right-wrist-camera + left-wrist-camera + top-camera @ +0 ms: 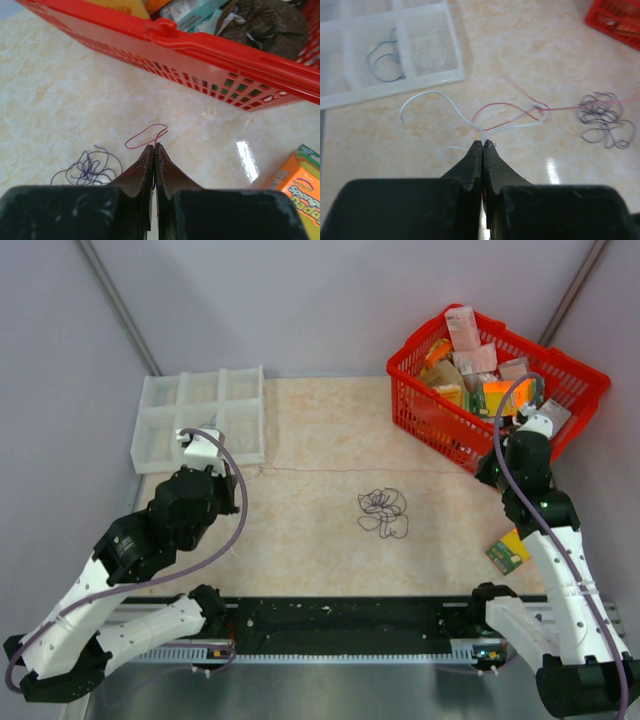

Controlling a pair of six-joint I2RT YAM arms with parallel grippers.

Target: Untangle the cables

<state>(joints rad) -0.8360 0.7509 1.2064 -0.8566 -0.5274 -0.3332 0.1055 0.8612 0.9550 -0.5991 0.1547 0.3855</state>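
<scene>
A thin red wire (pixel 370 469) runs taut across the table between my two grippers. My left gripper (pixel 483 143) is shut on a white wire (pixel 427 94) and the red wire (pixel 495 105); the two wires join in a small knot (pixel 539 108). It sits beside the tray in the top view (pixel 243 472). My right gripper (pixel 155 146) is shut on the red wire's other end, which forms a small loop (pixel 145 135). It sits next to the basket in the top view (pixel 486 472). A dark tangle of wires (pixel 383 512) lies loose on the table below the red wire.
A white compartment tray (pixel 160 425) stands at the back left; it holds a blue wire (pixel 385 61) and a pale wire (pixel 431 50) in separate cells. A red basket (pixel 440 425) of packets stands at the back right. A sponge box (pixel 508 552) lies by the right arm.
</scene>
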